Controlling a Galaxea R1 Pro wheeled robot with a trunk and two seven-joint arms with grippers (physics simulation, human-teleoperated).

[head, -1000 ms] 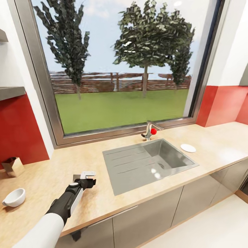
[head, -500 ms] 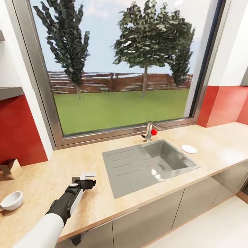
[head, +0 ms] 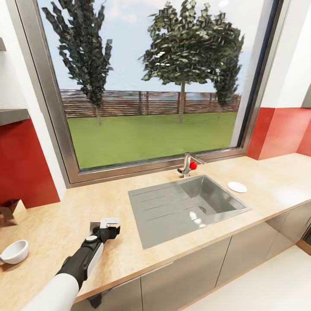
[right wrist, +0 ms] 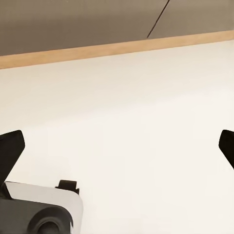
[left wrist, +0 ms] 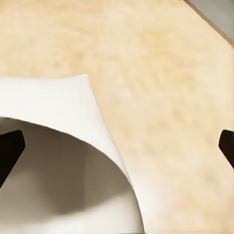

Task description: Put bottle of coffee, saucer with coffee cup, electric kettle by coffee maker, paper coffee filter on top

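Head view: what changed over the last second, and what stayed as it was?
The coffee cup and the dark object at the left edge sit nearer that edge. The left gripper hovers a bit lower in frame, over the countertop, with a white sheet between its open fingers. The sink, faucet and saucer did not move.

A beige bench (head: 60, 216) runs under a wide window (head: 151, 86) showing trees, a fence and grass. A steel sink (head: 188, 206) is set into it, its drainboard at 9 o'clock of the basin. At 12 o'clock of the sink stands a tap (head: 187, 164) with a red knob. Red wall panels (head: 283, 129) flank the window; grey cabinet fronts (head: 242, 255) sit below.
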